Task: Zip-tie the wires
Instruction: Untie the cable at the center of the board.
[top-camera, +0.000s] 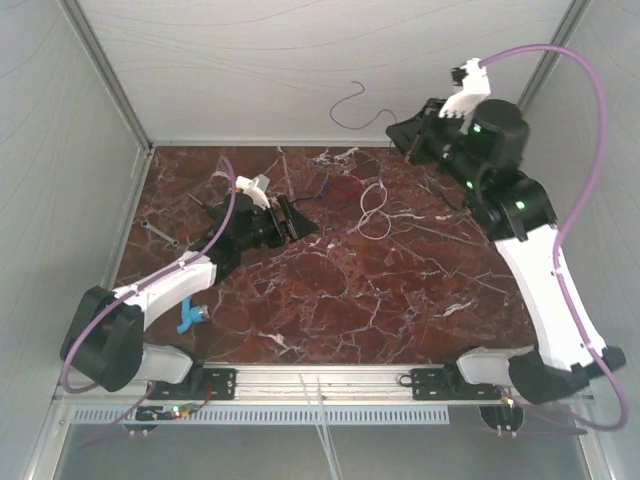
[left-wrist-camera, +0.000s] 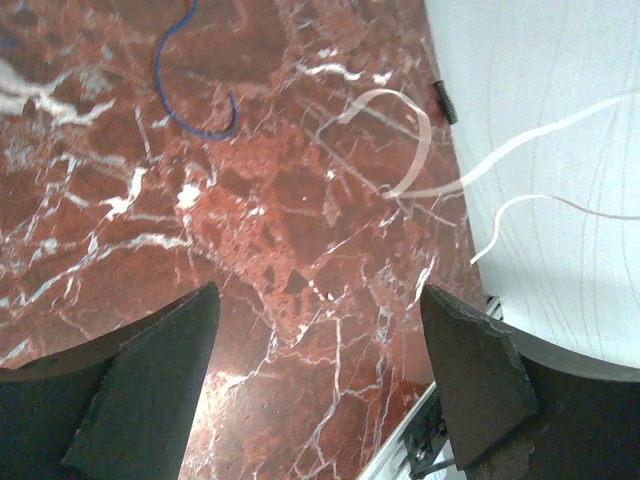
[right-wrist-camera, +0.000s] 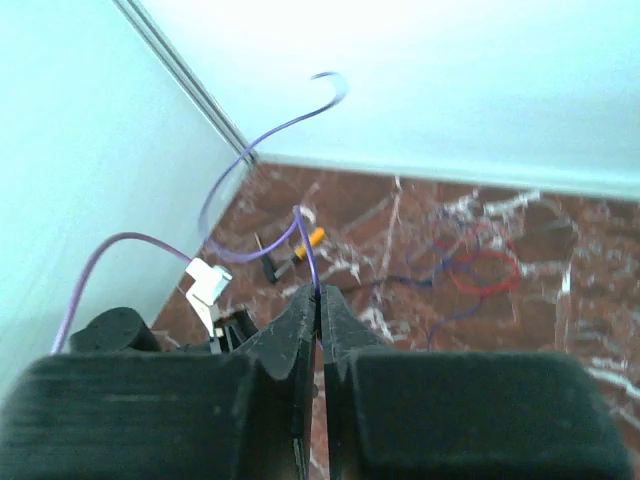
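Observation:
My right gripper (top-camera: 392, 133) is raised near the back wall and shut on a thin purple wire (top-camera: 352, 108), which curls up in the air. In the right wrist view the jaws (right-wrist-camera: 318, 292) pinch this purple wire (right-wrist-camera: 262, 140). Red and blue wire loops (right-wrist-camera: 480, 265) lie on the marble; the top view shows them too (top-camera: 340, 185). A white looped strand (top-camera: 372, 208) lies next to them. My left gripper (top-camera: 300, 222) is open and empty, low over the table left of these wires. Its wrist view shows the open gripper (left-wrist-camera: 315, 300), a blue wire (left-wrist-camera: 195, 100) and the white loop (left-wrist-camera: 410, 140) ahead.
An orange-handled tool (right-wrist-camera: 305, 245) lies near the back left. A small grey piece (top-camera: 160, 235) lies at the table's left edge. A blue clip (top-camera: 190, 318) sits by the left arm. White walls enclose the table on three sides.

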